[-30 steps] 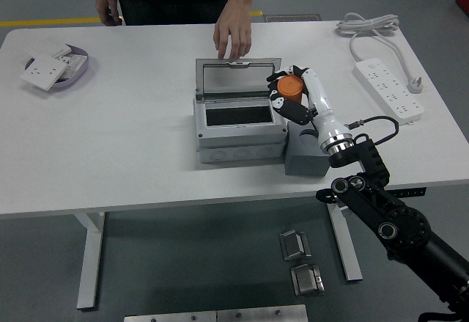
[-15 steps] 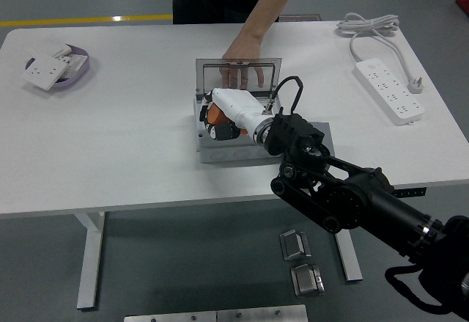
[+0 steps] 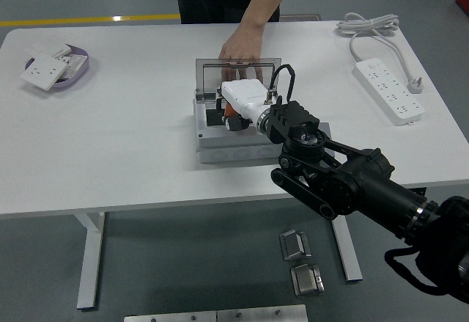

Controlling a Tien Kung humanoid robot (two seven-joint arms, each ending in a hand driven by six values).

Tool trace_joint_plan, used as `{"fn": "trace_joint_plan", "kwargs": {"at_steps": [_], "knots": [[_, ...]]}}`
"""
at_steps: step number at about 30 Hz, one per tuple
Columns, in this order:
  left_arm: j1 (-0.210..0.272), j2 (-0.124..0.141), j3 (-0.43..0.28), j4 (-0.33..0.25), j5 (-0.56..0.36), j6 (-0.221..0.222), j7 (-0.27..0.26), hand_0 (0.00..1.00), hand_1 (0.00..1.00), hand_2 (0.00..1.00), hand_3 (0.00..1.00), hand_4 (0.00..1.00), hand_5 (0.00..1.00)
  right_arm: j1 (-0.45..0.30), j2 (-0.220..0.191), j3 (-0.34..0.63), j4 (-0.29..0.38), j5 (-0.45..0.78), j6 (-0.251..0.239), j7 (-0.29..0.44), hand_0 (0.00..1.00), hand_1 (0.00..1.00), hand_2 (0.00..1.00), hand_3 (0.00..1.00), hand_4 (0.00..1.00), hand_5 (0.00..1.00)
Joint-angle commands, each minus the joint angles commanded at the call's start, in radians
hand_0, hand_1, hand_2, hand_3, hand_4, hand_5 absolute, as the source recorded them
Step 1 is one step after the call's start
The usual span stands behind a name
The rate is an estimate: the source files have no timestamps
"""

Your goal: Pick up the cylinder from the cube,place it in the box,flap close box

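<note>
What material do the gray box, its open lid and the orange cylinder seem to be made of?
Box: probably molded plastic, matte light gray, with rounded knockout marks on its front wall.
Lid: likely clear or smoky plastic in a gray frame; the table shows through it.
Cylinder: smooth orange, maybe plastic; mostly hidden in the right hand, so uncertain.

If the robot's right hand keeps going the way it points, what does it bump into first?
Probably the inside of the gray box: the right hand reaches down-left into its opening with the orange cylinder. Depth is hard to judge.
</note>
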State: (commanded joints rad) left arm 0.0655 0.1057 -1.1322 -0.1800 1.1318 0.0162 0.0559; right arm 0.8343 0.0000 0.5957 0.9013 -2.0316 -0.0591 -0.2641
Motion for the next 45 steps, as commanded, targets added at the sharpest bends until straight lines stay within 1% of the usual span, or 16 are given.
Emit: {"fn": "trace_joint_plan", "kwargs": {"at_steps": [4, 5, 9, 10, 15, 16, 21, 22, 27, 28, 30, 33, 35, 39, 41, 45], "knots": [[-0.002, 0.0, 0.003, 0.0, -0.002, -0.001, -0.002, 0.6, 0.622, 0.622, 0.616, 0.687, 0.321, 0.007, 0.0, -0.005, -0.021, -0.003, -0.013, 0.047, 0.175, 0.234, 0.298, 0.466, 0.283, 0.002], [-0.002, 0.0, 0.003, 0.0, -0.002, -0.001, -0.002, 0.6, 0.621, 0.622, 0.616, 0.688, 0.323, 0.008, 0.0, -0.005, -0.023, -0.005, -0.014, 0.056, 0.199, 0.261, 0.318, 0.463, 0.312, 0.002], [0.001, -0.001, -0.004, 0.0, 0.006, 0.001, 0.002, 0.6, 0.621, 0.622, 0.616, 0.688, 0.323, 0.014, 0.0, -0.007, -0.029, -0.01, -0.013, 0.085, 0.199, 0.261, 0.318, 0.463, 0.312, 0.002], [0.002, -0.001, -0.006, 0.0, 0.008, 0.001, 0.003, 0.6, 0.621, 0.622, 0.616, 0.688, 0.323, 0.014, 0.0, -0.008, -0.03, -0.01, -0.013, 0.088, 0.553, 0.476, 0.497, 0.587, 0.602, 0.01], [0.0, 0.0, -0.004, 0.0, 0.008, 0.001, 0.003, 0.6, 0.621, 0.622, 0.616, 0.688, 0.323, 0.016, 0.0, -0.018, -0.038, -0.013, -0.02, 0.103, 0.553, 0.476, 0.497, 0.587, 0.602, 0.01], [0.0, 0.0, -0.003, 0.0, 0.007, 0.001, 0.002, 0.6, 0.621, 0.622, 0.616, 0.687, 0.323, 0.016, 0.0, -0.02, -0.039, -0.013, -0.021, 0.104, 0.747, 0.662, 0.646, 0.682, 0.641, 0.265], [-0.004, 0.001, -0.001, 0.0, 0.007, 0.001, 0.001, 0.6, 0.621, 0.622, 0.616, 0.687, 0.323, 0.017, 0.0, -0.028, -0.056, -0.009, -0.028, 0.118, 0.747, 0.662, 0.646, 0.682, 0.641, 0.265], [-0.004, 0.001, 0.0, 0.0, 0.006, 0.001, 0.001, 0.6, 0.621, 0.622, 0.616, 0.688, 0.323, 0.016, 0.0, -0.028, -0.059, -0.008, -0.028, 0.12, 0.816, 0.698, 0.684, 0.699, 0.731, 0.299], [-0.004, 0.001, 0.001, 0.0, 0.006, 0.001, 0.0, 0.6, 0.621, 0.622, 0.616, 0.688, 0.323, 0.015, 0.0, -0.025, -0.067, 0.001, -0.036, 0.126, 0.816, 0.698, 0.684, 0.699, 0.731, 0.299], [-0.004, 0.0, 0.002, 0.0, 0.005, 0.001, -0.001, 0.6, 0.621, 0.622, 0.616, 0.687, 0.322, 0.014, 0.0, -0.024, -0.065, 0.009, -0.039, 0.128, 0.831, 0.7, 0.688, 0.706, 0.783, 0.332], [-0.004, -0.001, 0.005, 0.0, 0.003, 0.001, -0.002, 0.6, 0.621, 0.622, 0.616, 0.687, 0.322, 0.011, -0.004, -0.023, -0.054, 0.037, -0.046, 0.131, 0.831, 0.7, 0.688, 0.706, 0.783, 0.332], [-0.003, -0.002, 0.009, 0.0, -0.001, 0.001, -0.004, 0.6, 0.621, 0.622, 0.616, 0.687, 0.322, 0.004, -0.024, -0.024, -0.015, 0.098, -0.058, 0.142, 0.831, 0.7, 0.688, 0.706, 0.783, 0.332], [-0.002, -0.004, 0.008, 0.0, -0.002, 0.001, -0.004, 0.6, 0.621, 0.621, 0.616, 0.687, 0.322, -0.003, -0.05, -0.022, 0.03, 0.153, -0.062, 0.152, 0.831, 0.696, 0.685, 0.708, 0.798, 0.348], [0.0, -0.007, 0.006, 0.0, -0.003, 0.001, -0.003, 0.6, 0.621, 0.621, 0.616, 0.687, 0.322, -0.012, -0.102, -0.007, 0.111, 0.248, -0.048, 0.157, 0.831, 0.696, 0.685, 0.708, 0.798, 0.348], [0.002, -0.009, 0.005, 0.0, -0.004, 0.002, -0.002, 0.601, 0.621, 0.621, 0.615, 0.687, 0.323, -0.011, -0.131, 0.01, 0.159, 0.296, -0.035, 0.154, 0.822, 0.686, 0.679, 0.704, 0.816, 0.367], [0.002, -0.009, 0.006, 0.0, -0.005, 0.002, -0.002, 0.601, 0.621, 0.621, 0.615, 0.687, 0.323, 0.003, -0.164, 0.05, 0.221, 0.353, -0.021, 0.151, 0.822, 0.686, 0.679, 0.704, 0.816, 0.367]]}}
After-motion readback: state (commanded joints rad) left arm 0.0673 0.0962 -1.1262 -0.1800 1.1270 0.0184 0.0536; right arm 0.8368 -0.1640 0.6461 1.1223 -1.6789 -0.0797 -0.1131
